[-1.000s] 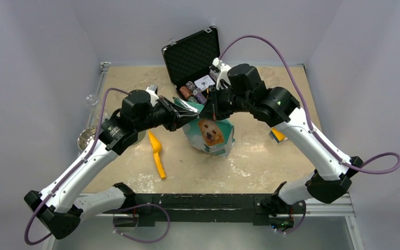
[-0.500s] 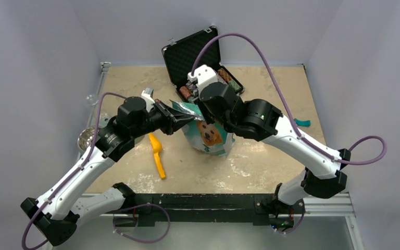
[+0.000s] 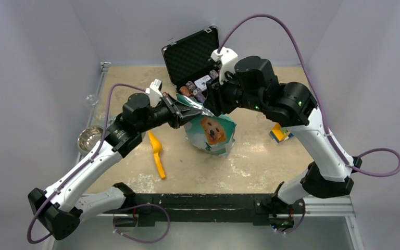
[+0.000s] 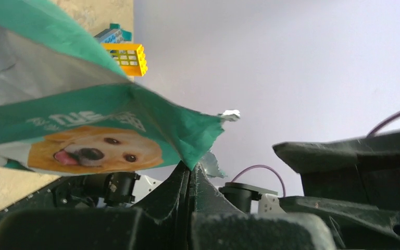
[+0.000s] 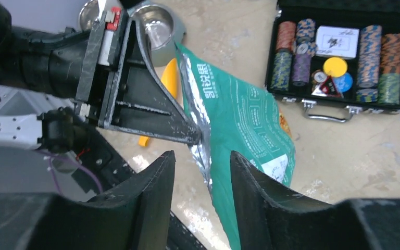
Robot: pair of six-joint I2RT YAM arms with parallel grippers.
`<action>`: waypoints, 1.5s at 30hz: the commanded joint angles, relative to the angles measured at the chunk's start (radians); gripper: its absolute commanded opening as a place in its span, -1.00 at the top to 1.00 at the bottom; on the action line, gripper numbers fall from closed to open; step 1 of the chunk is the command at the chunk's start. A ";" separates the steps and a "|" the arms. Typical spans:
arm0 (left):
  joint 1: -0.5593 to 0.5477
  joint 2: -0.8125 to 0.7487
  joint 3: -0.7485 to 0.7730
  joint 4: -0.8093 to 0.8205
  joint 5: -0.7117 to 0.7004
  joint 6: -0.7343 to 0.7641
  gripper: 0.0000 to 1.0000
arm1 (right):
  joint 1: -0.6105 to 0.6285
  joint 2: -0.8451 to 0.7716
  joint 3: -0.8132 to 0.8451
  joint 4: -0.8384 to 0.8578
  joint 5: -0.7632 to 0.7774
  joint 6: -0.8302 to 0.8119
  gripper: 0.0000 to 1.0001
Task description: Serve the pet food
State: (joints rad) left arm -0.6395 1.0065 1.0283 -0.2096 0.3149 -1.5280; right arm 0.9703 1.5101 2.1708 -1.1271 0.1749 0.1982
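The teal-green pouch point(image 3: 212, 134) with the golden retriever's face stands on the table's middle; the pet food itself is hidden inside it. My left gripper point(image 3: 181, 110) is shut on the pouch's top left corner, and in the left wrist view the pouch point(image 4: 83, 112) hangs from the pinched jaws of that gripper point(image 4: 190, 167). My right gripper point(image 3: 211, 102) hovers over the pouch's top edge. In the right wrist view this gripper point(image 5: 202, 156) is open, and the pouch's point(image 5: 245, 125) silvery torn edge runs between its fingers without touching them.
A steel bowl point(image 3: 89, 138) sits at the left edge, also in the right wrist view as a bowl point(image 5: 159, 26). A yellow scoop point(image 3: 158, 153) lies left of the pouch. An open black case of poker chips point(image 3: 191, 56) stands behind. A yellow block point(image 3: 278, 134) lies right.
My right gripper has opened and let go of the pouch's top edge, and that arm swung left and then back right. The left gripper stays shut on the corner.
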 commanded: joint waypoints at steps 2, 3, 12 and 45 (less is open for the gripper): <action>-0.002 0.003 0.068 0.261 0.122 0.227 1.00 | -0.081 -0.046 -0.044 -0.056 -0.314 0.046 0.10; -0.003 0.003 0.081 0.238 0.123 0.298 1.00 | -0.086 -0.041 -0.048 -0.057 -0.339 0.040 0.19; -0.004 -0.003 0.131 0.074 0.136 0.519 1.00 | -0.091 0.013 -0.040 -0.093 -0.308 -0.038 0.40; -0.004 -0.061 0.083 0.009 -0.023 0.440 1.00 | 0.117 0.103 0.023 -0.109 0.858 0.058 1.00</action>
State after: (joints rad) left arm -0.6403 1.0340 1.0966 -0.2546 0.2657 -1.0557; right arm 1.1137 1.6482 2.1094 -1.2079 0.6090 0.3088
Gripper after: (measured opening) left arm 0.016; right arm 0.006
